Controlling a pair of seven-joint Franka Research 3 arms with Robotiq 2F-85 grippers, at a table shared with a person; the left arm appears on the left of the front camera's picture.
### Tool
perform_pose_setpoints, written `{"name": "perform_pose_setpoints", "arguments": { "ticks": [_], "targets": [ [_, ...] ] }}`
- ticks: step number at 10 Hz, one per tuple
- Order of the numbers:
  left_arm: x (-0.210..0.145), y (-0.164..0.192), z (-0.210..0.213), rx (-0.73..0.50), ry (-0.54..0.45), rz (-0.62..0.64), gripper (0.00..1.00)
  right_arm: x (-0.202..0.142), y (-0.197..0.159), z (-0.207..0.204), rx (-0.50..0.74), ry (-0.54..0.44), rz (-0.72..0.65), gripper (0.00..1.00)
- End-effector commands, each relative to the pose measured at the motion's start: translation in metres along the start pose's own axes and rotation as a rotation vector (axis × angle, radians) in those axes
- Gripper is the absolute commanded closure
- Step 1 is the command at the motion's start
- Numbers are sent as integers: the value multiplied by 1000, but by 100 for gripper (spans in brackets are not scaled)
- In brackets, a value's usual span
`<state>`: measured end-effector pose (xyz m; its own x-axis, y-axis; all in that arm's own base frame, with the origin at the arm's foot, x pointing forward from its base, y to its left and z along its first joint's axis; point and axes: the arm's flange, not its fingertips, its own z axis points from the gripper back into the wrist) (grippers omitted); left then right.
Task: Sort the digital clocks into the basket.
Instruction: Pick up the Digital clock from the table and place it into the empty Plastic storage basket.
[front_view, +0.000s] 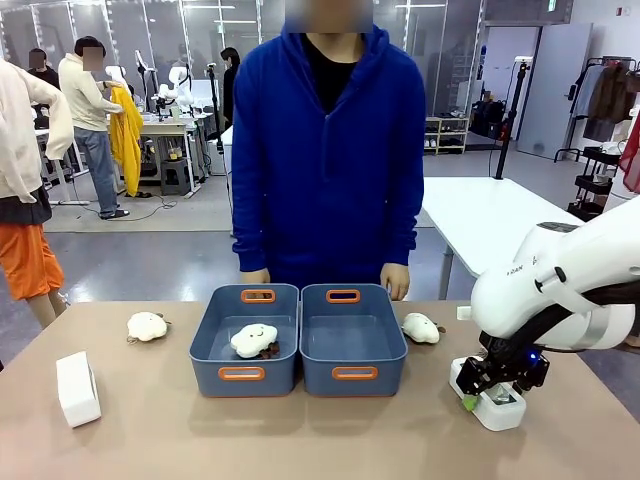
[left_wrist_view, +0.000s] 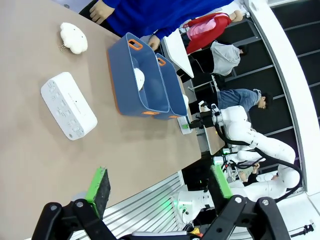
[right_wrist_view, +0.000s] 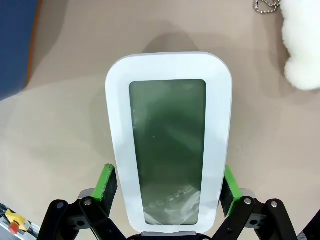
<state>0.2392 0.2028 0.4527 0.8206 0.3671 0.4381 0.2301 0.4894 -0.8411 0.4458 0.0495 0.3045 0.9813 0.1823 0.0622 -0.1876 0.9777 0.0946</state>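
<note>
Neither clock has reached a basket, so the sorting is all still to do. The left-hand clock (front_view: 78, 388) lies on the table (front_view: 320, 440) well apart from the twin bins, and the right-hand clock (front_view: 500, 412) lies near the table's right edge under the right claw (front_view: 487, 395). That claw is spread, with one green pad on each long side of the clock and nothing lifted. The pads sit just beside the white rim, though I cannot tell from the close view whether they touch it. The left claw (left_wrist_view: 159, 175) is spread too and holds nothing, hanging above bare table. The left basket (front_view: 205, 340) holds a plush toy (front_view: 254, 340) and the right basket (front_view: 350, 340) is bare, so the bare one looks the likelier home for the clocks. Closing on this clock, carrying it over, then fetching the other one all remain. The front view gives the whole layout, including the person (front_view: 330, 150) standing behind the bins. The right wrist view adds the dark screen facing up and the clock centred between the pads. The left wrist view shows the other clock lying with a buttoned white side up.
</note>
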Motion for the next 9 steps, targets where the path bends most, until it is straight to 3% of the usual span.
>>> {"name": "perform_pose_setpoints", "arguments": {
  "ticks": [1, 2, 3, 4, 5, 9],
  "targets": [
    [0, 0, 1, -17, 1, -12, 0, 6, 1, 0, -20, -17, -32, 0],
    [0, 0, 1, -17, 1, -12, 0, 6, 1, -1, -22, -15, -30, 48],
    [0, 0, 1, -17, 1, -12, 0, 7, 2, -1, -18, -15, -33, 53],
    [0, 0, 1, -17, 1, -12, 0, 7, 2, 0, -21, -12, -33, 100],
    [0, 0, 1, -17, 1, -12, 0, 7, 2, 5, -14, -11, -36, 58],
    [0, 0, 1, -17, 1, -12, 0, -9, 7, 54, -19, -36, 19, 58]
  ]
}}
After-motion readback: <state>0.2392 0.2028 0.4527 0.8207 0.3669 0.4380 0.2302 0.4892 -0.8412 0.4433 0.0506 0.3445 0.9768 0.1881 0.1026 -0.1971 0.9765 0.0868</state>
